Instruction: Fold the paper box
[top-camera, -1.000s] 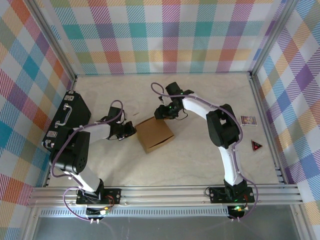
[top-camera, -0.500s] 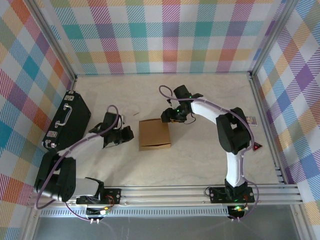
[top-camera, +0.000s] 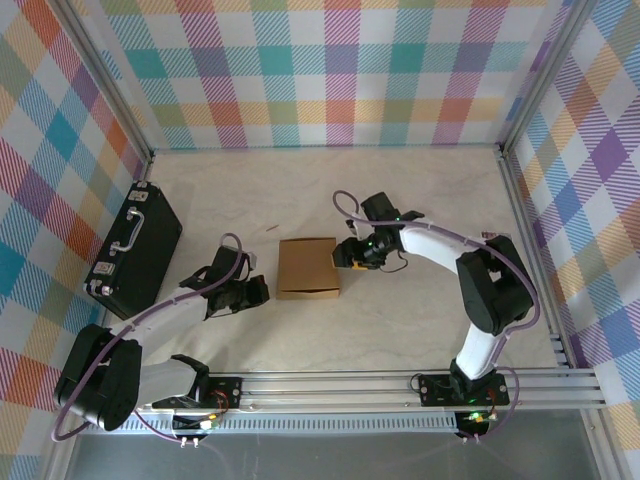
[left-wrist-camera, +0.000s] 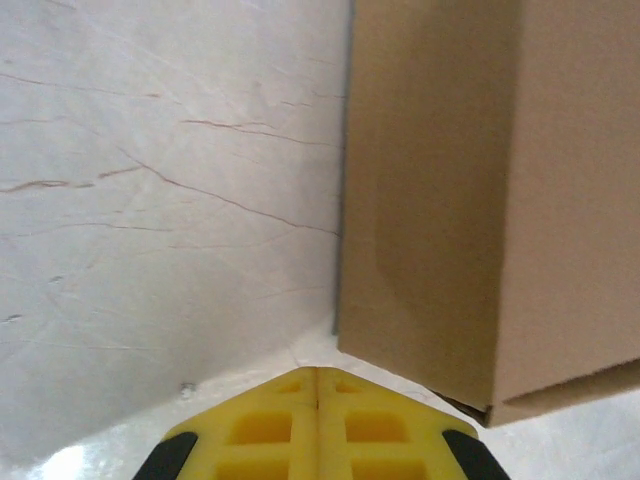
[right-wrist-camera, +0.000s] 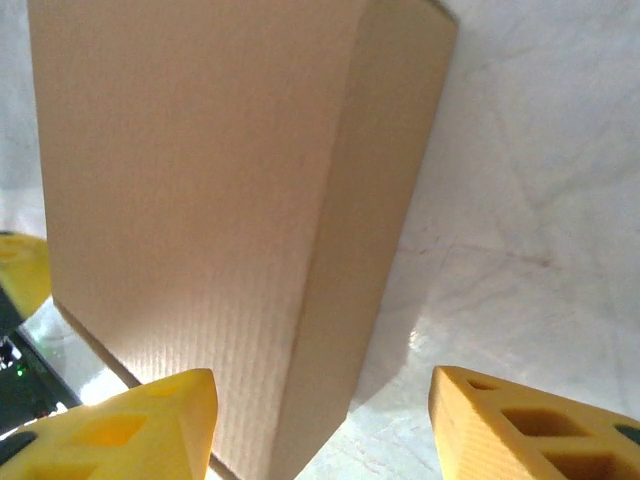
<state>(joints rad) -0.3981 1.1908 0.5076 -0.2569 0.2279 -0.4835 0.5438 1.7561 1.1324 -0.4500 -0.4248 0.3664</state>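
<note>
Tools flank a small squarish box of plain brown corrugated cardboard (top-camera: 308, 268), which sits at the middle of the frame on the pale, marble-patterned table (top-camera: 400, 320) in the overhead view. The left tool (top-camera: 247, 292) lies just left of the box and slightly lower in the frame, apart from the cardboard. Its yellow fingers (left-wrist-camera: 270, 430) are pressed together with no gap. In the left wrist view the box (left-wrist-camera: 470, 190) fills the upper right, with a slightly lifted edge at its lower corner. The right tool (top-camera: 349, 253) is at the box's right side, near the upper corner, its yellow fingers (right-wrist-camera: 140, 420) spread apart. In the right wrist view the box (right-wrist-camera: 200, 200) rises between them, one vertical edge running down the centre, and neither finger clearly presses on it. A black hard case with a handle (top-camera: 135, 250) lies at the left of the frame, well apart from the box, beside the checked wall (top-camera: 320, 70).
</note>
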